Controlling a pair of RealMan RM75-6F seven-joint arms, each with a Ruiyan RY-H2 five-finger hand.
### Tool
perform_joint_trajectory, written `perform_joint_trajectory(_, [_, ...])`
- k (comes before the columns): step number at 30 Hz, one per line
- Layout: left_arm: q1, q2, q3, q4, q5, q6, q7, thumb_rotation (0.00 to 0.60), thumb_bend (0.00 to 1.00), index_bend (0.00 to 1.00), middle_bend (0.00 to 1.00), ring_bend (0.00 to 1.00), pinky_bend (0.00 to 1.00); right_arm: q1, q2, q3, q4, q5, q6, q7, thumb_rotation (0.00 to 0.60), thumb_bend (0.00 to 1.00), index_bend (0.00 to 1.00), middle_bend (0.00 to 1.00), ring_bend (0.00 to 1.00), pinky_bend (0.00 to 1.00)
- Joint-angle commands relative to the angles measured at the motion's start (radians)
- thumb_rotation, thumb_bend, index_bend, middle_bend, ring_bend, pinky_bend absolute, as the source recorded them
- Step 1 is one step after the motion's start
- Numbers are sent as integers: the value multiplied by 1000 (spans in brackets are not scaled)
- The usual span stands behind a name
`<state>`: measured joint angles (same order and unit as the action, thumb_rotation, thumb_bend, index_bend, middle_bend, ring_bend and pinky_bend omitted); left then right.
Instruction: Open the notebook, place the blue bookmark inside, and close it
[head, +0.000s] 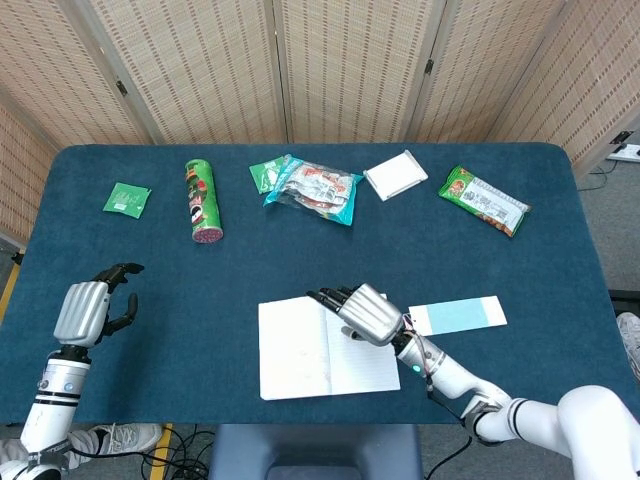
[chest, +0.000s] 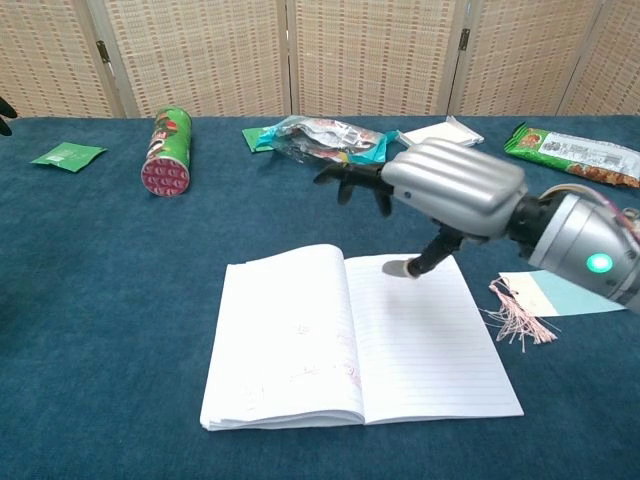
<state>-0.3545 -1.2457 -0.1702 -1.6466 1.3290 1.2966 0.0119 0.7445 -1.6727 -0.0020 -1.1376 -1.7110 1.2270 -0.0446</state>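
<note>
Head view: right hand (head: 368, 311) is hovering empty, fingers spread, over the open notebook (head: 325, 348); blue bookmark (head: 457, 315) lying at its 3 o'clock; left hand (head: 88, 311) is empty, loosely curled.

Notebook (head: 325, 347) lies open, flat, lined white pages up, near worktop's front edge. Blue bookmark (head: 458, 314) w/ pink tassel flat at its 3 o'clock, just beside.
</note>
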Motion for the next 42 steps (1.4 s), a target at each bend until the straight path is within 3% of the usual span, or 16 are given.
perform_joint_trajectory(1, [-2,-2,-1,0,2,0,2,600,584,293,336,386,673,-40,85,-8,-60,24,13,-29,600,121,147,286,461,804])
perform_joint_trajectory(5, [-4,-3,-1,-3,6,2,6,600,584,293,336,385,674,-67,178,-14,-129,57,-8,-78,600,122,147,370,426,734])
perform_joint_trajectory(8, [-4,-3,-2,-6,9,6,8,600,584,293,336,386,674,-89,251,-22,-202,101,-46,-132,600,121,147,369,383,671])
perform_joint_trajectory(13, [-6,-6,2,-8,16,5,9,600,584,293,336,386,673,-123,361,-46,-316,186,-128,-259,600,119,147,264,250,479])
perform_joint_trajectory(18, [-12,-15,4,-5,17,-2,9,600,584,293,336,386,674,-147,397,-55,-352,253,-178,-334,600,119,147,150,126,329])
perform_joint_trajectory(42, [-11,-11,18,-1,14,-19,3,600,584,293,328,385,673,-202,321,-76,-160,332,-297,-370,600,154,191,115,76,281])
